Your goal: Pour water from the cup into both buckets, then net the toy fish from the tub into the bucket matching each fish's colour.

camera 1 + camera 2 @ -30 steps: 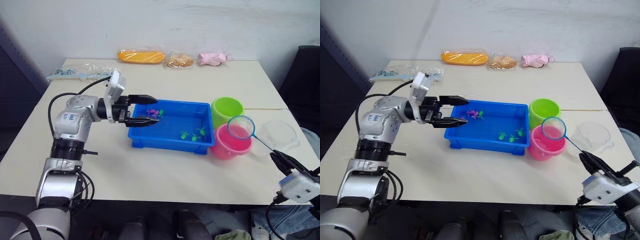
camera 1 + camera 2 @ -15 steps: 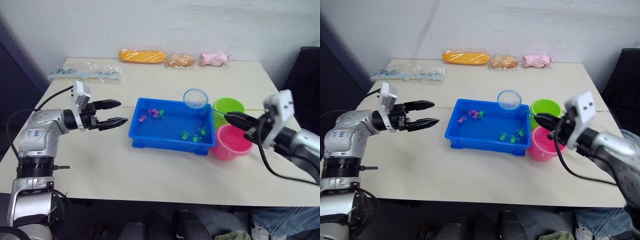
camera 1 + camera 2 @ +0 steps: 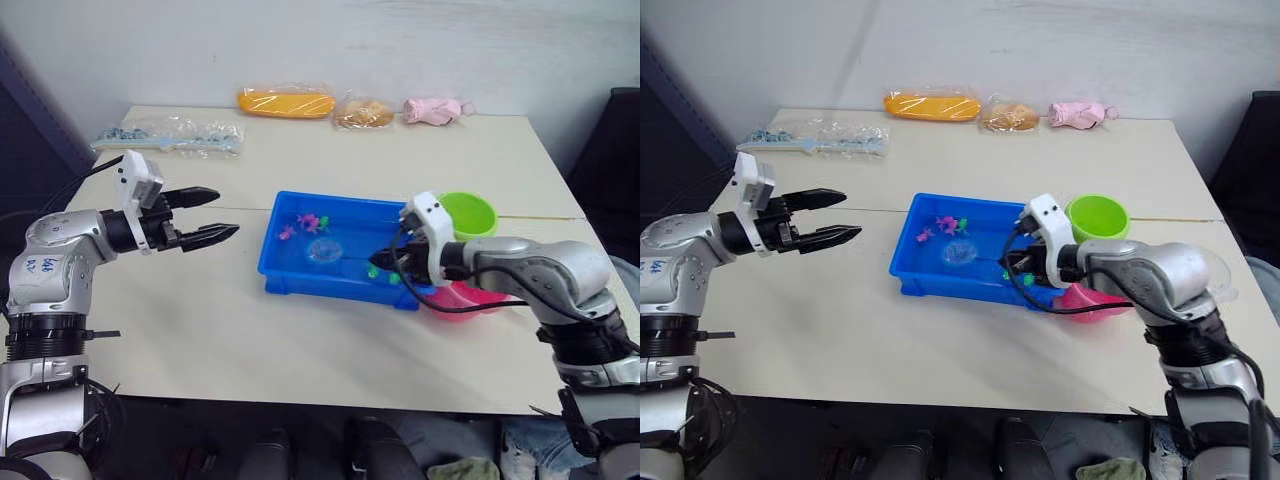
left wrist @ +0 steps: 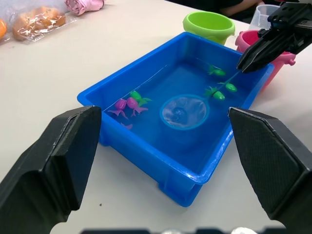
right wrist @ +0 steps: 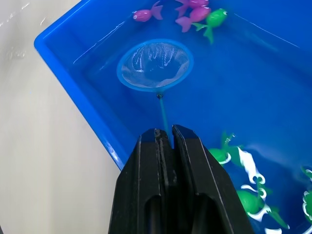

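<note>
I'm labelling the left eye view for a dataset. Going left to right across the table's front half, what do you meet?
Left hand → tub → net → right hand → green bucket

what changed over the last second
The right end effector swung the net from over the pink bucket across and down into the tub, hoop in the water. The left end effector pulled back off the tub, open. Tub, buckets and fish stayed put.

Head pair high; wrist cams near tub (image 4: 146, 146)
</note>
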Action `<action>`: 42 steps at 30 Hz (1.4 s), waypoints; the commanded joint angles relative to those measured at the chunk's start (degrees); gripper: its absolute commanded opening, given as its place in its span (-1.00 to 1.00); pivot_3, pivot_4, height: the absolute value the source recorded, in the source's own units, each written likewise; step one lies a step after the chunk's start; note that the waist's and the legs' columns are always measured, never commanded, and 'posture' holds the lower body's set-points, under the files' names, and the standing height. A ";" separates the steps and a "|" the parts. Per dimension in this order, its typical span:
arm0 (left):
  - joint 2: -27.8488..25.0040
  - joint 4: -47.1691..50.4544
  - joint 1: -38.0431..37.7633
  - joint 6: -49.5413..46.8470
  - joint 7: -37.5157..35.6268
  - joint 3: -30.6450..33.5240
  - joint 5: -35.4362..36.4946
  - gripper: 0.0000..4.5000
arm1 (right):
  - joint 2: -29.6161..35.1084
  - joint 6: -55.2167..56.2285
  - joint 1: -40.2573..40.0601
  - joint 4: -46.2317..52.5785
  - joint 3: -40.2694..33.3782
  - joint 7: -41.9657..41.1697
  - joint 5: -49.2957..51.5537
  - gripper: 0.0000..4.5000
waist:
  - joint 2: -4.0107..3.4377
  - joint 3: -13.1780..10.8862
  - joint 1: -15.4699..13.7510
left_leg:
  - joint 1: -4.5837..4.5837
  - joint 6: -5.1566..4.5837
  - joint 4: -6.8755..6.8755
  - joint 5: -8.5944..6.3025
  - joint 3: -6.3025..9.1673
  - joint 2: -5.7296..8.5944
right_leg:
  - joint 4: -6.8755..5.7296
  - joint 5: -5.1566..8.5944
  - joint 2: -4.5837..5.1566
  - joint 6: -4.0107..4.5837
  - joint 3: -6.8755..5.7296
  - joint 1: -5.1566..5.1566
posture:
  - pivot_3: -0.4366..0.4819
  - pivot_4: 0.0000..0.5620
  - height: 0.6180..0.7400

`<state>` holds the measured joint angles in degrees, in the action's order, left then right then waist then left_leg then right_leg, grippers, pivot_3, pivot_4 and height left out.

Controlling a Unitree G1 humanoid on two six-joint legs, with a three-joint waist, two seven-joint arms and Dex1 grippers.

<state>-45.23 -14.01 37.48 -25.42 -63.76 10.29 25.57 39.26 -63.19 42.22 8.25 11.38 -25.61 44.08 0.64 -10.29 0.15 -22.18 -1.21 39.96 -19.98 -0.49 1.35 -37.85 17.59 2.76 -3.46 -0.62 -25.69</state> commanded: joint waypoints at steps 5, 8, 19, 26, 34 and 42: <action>-1.38 4.07 -1.83 -0.96 1.19 2.39 1.45 0.99 | -2.02 8.59 2.26 -2.13 -2.33 -5.19 -7.77 -1.00 | 0.00 0.00 0.08 | 0.00 0.00 0.00 0.00 0.02 0.00 | -0.01 0.00 0.00 0.00 -0.01 0.00 | -0.05 -0.47 1.00; -1.43 4.68 -2.26 -1.27 1.62 2.62 1.74 0.99 | -2.86 9.83 3.13 -3.49 -1.24 -6.75 -10.53 -1.00 | 0.00 0.00 0.13 | 0.01 0.00 0.00 0.00 0.03 0.00 | -0.02 0.00 0.00 0.00 -0.01 0.00 | -0.05 -0.47 1.00; -1.26 5.44 -2.66 -1.64 2.28 2.50 2.15 0.99 | -9.02 12.74 4.54 -8.05 -1.16 -7.74 -17.66 -1.00 | 0.00 0.00 0.15 | 0.00 0.01 0.00 0.00 0.04 0.01 | -0.02 0.00 0.00 0.00 -0.04 0.00 | -0.05 -0.47 1.00; -0.70 5.27 -2.32 -1.65 2.45 2.06 2.04 0.99 | -11.68 13.18 5.85 -11.31 0.23 -7.01 -22.89 -1.00 | 0.00 0.00 0.33 | 0.01 0.02 0.00 0.01 0.06 0.02 | -0.04 0.00 -0.01 0.00 -0.05 0.00 | -0.05 -0.47 1.00; -0.61 5.75 -2.80 -1.78 2.55 2.24 2.23 0.99 | -10.57 11.59 4.57 -14.03 -0.33 -7.69 -26.57 -1.00 | 0.00 0.00 0.61 | 0.00 0.03 0.00 0.01 0.06 0.02 | -0.04 0.00 -0.01 0.00 -0.05 0.00 | -0.05 -0.47 1.00; -0.92 6.95 -3.87 -2.08 2.75 2.91 2.67 0.99 | -5.16 12.58 -0.69 -9.05 -5.50 -11.54 -24.63 -1.00 | 0.00 0.00 0.27 | 0.00 0.02 0.00 0.01 0.07 0.03 | -0.03 0.00 0.00 0.00 -0.05 0.01 | -0.05 -0.47 1.00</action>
<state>-45.47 -9.35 33.65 -27.56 -61.20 11.37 26.85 33.14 -51.90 41.27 -4.11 8.72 -36.19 18.51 0.64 -10.29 0.42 -22.18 -1.19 39.96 -19.97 -0.43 1.37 -37.88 17.58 2.76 -3.46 -0.67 -25.68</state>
